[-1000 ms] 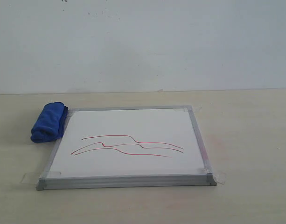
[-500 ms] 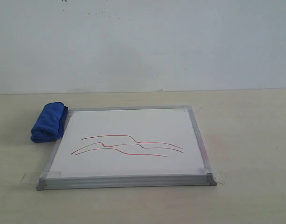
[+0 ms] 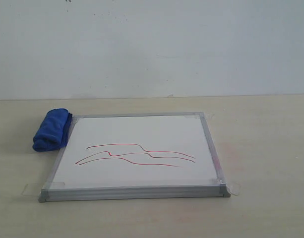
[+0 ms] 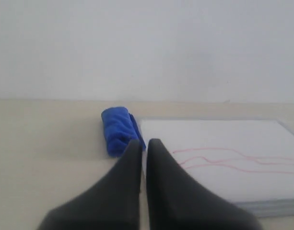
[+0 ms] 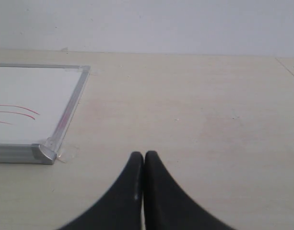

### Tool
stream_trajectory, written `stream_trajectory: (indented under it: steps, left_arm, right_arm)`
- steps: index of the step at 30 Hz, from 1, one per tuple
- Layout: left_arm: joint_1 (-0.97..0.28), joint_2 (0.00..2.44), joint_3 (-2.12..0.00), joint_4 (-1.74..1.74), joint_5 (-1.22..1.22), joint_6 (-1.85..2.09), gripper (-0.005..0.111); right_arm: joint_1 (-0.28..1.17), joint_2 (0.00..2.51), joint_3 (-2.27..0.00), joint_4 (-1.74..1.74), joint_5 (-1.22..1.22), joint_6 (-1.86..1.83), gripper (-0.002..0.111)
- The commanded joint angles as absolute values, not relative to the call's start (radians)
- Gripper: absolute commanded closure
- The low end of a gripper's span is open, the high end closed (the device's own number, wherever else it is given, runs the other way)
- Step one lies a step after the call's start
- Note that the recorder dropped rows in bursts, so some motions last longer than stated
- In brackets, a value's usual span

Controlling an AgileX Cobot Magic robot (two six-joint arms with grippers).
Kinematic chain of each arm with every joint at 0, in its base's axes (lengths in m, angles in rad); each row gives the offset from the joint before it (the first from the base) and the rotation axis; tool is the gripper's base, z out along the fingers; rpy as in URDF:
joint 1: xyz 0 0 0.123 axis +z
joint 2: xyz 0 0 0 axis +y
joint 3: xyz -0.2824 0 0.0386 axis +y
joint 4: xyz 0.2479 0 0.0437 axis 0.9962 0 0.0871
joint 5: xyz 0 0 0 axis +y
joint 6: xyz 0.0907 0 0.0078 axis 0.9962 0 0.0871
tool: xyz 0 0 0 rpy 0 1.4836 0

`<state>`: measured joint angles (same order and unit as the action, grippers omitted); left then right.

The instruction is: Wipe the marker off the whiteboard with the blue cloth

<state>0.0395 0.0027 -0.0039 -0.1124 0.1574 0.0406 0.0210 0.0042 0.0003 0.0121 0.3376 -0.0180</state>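
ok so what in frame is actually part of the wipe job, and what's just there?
Job: whiteboard, red marker lines, blue cloth, left gripper, right gripper (both shut, empty).
Just there: corner tape tabs, faint pink smudge on the table.

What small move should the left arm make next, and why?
Probably open the left gripper and ease it toward the blue cloth. The gripper's jaws are shut and empty, the cloth lies untouched beside the whiteboard, and the red marker lines are not yet wiped.
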Motion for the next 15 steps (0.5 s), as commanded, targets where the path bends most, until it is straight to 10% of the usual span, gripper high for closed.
stream_trajectory:
  steps: [1,15]
  left_arm:
    - [0.040,0.000,0.000,-0.108,0.027,0.045,0.103]
    - [0.040,0.000,-0.087,-0.108,-0.162,0.073,0.103]
  right_arm:
    - [0.015,0.000,0.000,0.015,0.334,-0.021,0.108]
    - [0.015,0.000,0.000,0.015,0.334,-0.021,0.108]
